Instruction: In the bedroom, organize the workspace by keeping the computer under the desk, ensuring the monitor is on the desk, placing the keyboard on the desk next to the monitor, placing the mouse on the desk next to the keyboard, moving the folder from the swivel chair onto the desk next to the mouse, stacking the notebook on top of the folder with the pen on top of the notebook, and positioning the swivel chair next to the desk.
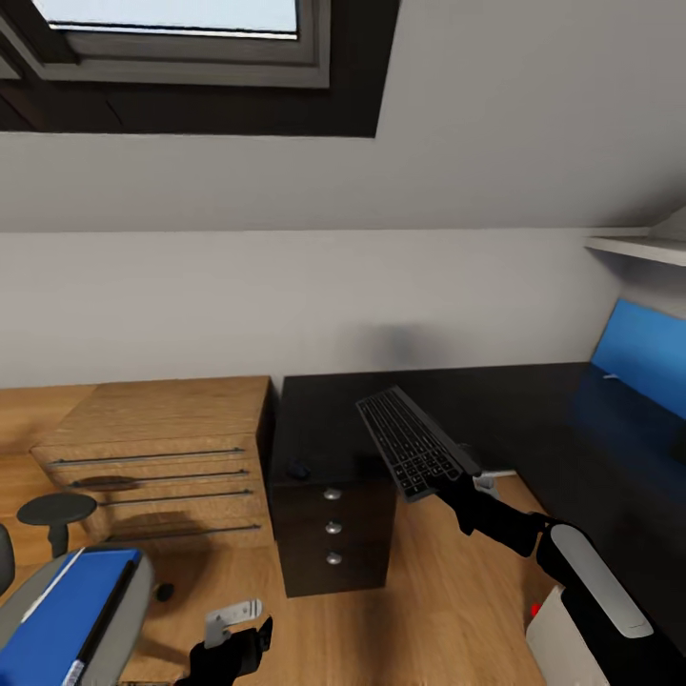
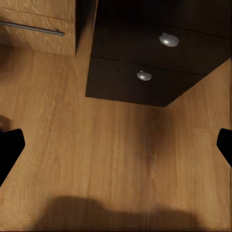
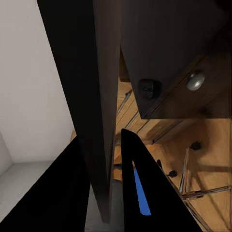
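1. The right gripper [image 1: 455,484] clamps the keyboard [image 1: 412,441] above the desk [image 1: 495,405], tilted; the left gripper [image 1: 232,640], apparently spread, carries nothing.
2. Keyboard placement is underway; next, lower it flat; the monitor's spot is unclear.

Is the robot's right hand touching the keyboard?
Touching. The right wrist view shows the right gripper with its jaws pressed on both faces of the keyboard.

The grey-seated swivel chair [image 1: 105,619] and its bright blue flat folder [image 1: 67,610] are running off the head view's lower-left corner.
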Controlling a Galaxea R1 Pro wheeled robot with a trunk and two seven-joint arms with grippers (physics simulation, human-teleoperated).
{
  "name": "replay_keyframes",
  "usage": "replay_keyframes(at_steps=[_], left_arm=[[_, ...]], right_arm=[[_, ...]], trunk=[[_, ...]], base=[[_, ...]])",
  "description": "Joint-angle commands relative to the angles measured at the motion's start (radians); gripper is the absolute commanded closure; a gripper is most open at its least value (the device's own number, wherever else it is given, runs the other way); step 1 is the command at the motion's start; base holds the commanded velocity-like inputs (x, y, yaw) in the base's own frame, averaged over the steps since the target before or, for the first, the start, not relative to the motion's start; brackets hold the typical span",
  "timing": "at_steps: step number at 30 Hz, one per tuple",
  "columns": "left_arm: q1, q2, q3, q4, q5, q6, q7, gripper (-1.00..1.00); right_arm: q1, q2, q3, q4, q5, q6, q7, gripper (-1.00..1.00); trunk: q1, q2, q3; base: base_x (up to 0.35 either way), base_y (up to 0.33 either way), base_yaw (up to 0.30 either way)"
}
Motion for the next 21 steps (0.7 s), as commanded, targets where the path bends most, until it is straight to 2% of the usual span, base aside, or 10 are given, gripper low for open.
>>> replay_keyframes(at_steps=[1,21], left_arm=[[0.0,0.001,-0.002,-0.003,0.008,0.003,0.008,-1.0],[0.0,0.002,-0.002,-0.001,0.01,0.003,0.008,-1.0]], right_arm=[[-0.001,-0.001,0.001,-0.001,-0.016,-0.001,-0.007,1.0],[-0.001,0.001,0.001,0.0,-0.015,-0.002,-0.006,1.0]], trunk=[[-0.004,0.006,0.002],[-0.081,0.146,0.065]], base=[[-0.216,-0.285,0.0],[-0.217,-0.284,0.0]])
